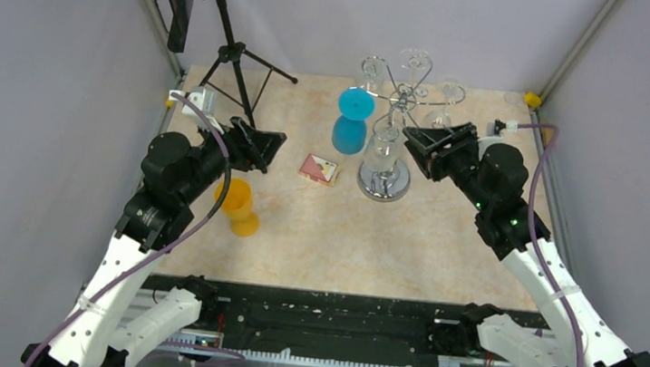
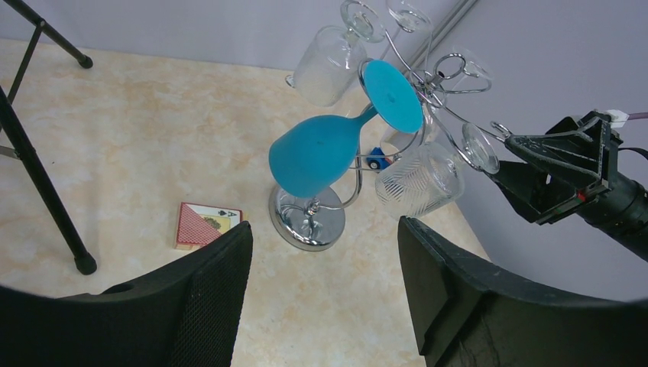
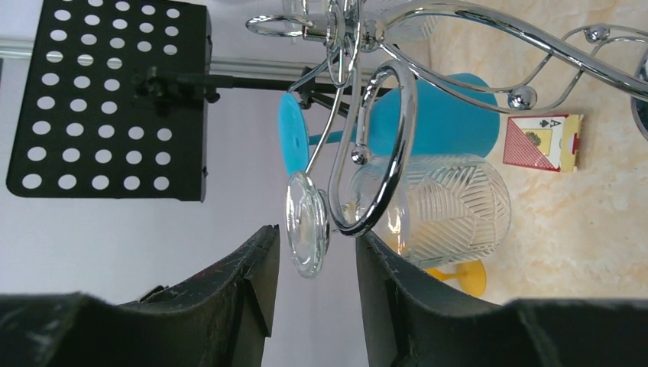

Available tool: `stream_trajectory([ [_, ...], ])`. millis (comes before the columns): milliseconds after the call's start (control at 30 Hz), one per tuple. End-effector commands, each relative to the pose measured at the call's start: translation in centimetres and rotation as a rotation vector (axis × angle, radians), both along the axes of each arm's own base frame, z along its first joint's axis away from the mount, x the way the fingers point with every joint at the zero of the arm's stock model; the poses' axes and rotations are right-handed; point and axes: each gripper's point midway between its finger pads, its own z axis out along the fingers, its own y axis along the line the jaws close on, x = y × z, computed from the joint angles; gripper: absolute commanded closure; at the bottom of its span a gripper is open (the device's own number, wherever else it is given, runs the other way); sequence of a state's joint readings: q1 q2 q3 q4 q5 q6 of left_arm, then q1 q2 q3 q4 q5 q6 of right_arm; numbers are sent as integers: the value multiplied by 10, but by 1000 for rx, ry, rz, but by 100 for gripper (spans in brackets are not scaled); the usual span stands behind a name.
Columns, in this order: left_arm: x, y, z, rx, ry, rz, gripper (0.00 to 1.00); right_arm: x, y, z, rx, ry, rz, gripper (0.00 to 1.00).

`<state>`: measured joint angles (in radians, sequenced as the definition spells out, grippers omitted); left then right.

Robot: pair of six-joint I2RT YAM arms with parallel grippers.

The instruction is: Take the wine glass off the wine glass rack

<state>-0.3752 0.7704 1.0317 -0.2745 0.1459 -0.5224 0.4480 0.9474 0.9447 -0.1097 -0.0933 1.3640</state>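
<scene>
The chrome wine glass rack stands mid-table at the back, with several glasses hanging upside down. A clear ribbed wine glass hangs on its near arm, next to a blue glass. My right gripper is open just right of the clear glass. In the right wrist view the gripper has that glass's foot disc between its fingertips, below the scroll arm, without closing on it. The ribbed bowl hangs beyond. My left gripper is open and empty, facing the rack base.
An orange glass stands on the table under the left arm. A card deck lies left of the rack base. A black tripod with a perforated plate stands at the back left. Grey walls enclose the table.
</scene>
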Motion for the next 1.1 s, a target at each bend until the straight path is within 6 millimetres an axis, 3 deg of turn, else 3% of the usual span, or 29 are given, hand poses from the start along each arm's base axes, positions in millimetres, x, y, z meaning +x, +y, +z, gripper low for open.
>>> stream_trajectory([
  [0,1,0,19,-12,-75,-3,27,5,0,35,58,-79,-26,58],
  [233,2,2,20,7,-90,7,27,10,8,29,54,-60,-14,61],
  [833,4,10,18,43,-91,45,26,10,5,35,-31,-111,-35,89],
  [933,4,10,18,43,-90,45,26,10,6,39,-25,-132,-31,100],
  [1067,4,10,17,42,-83,47,26,10,6,49,-11,-171,-34,100],
])
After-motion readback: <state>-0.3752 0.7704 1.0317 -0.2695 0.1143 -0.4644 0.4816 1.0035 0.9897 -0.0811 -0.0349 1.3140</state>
